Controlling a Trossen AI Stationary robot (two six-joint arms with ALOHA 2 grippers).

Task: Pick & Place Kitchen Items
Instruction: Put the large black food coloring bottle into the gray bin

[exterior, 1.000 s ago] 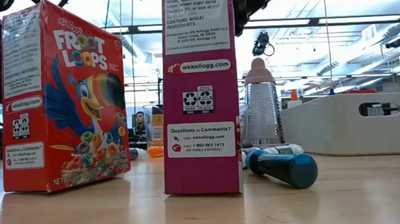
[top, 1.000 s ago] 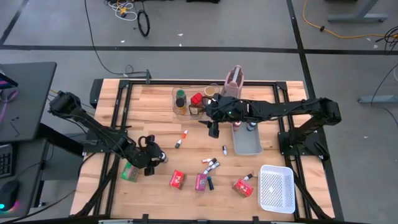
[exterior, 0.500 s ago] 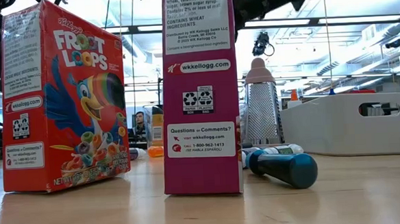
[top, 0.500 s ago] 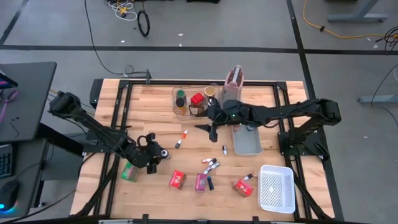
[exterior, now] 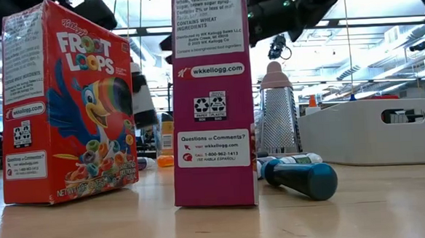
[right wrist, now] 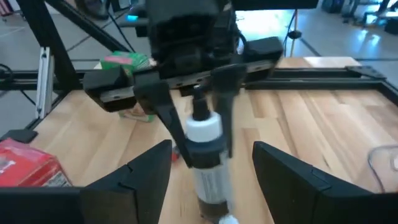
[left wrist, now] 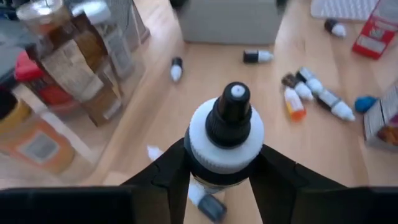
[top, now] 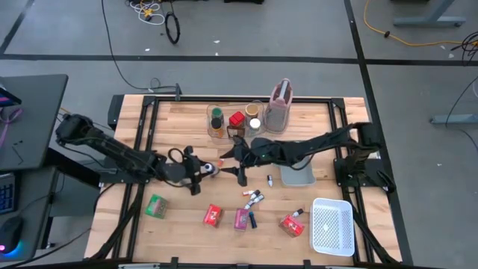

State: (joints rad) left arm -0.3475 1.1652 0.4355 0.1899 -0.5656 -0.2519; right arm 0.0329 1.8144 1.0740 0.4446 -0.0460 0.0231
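Low view, nearest the lens: a red Froot Loops cereal box (exterior: 66,105) and a tall magenta cereal box (exterior: 213,97) stand upright on the pale wooden bench (exterior: 392,211). Just to the right of the magenta box, a dark teal-capped bottle (exterior: 301,178) lies on its side. Farther back stand a metal grater (exterior: 276,119) and a white plastic bin (exterior: 377,131); beyond is a bright room with ceiling lights.

High view: the bench sits on a grey floor crossed by dark cables.

The left pincer (top: 196,170) is at mid-bench, closed on a small white-collared bottle with a black cap (left wrist: 227,127). In the left wrist view its two dark fingers (left wrist: 171,165) press the bottle's sides, and the bottle stands upright between them.

The right pincer (top: 240,173) is just beside it, facing it. In the right wrist view its fingers (right wrist: 146,168) stand apart on either side of the bottle, not touching it.

Other small bottles (top: 254,197) and red packets (top: 213,216) lie scattered toward the near edge. A green packet (top: 156,205) lies near the left arm. A clear bin of spice jars (top: 228,121) stands at the far side.

The boxes hide most of the bench in the low view. The jars are blurred in the left wrist view.
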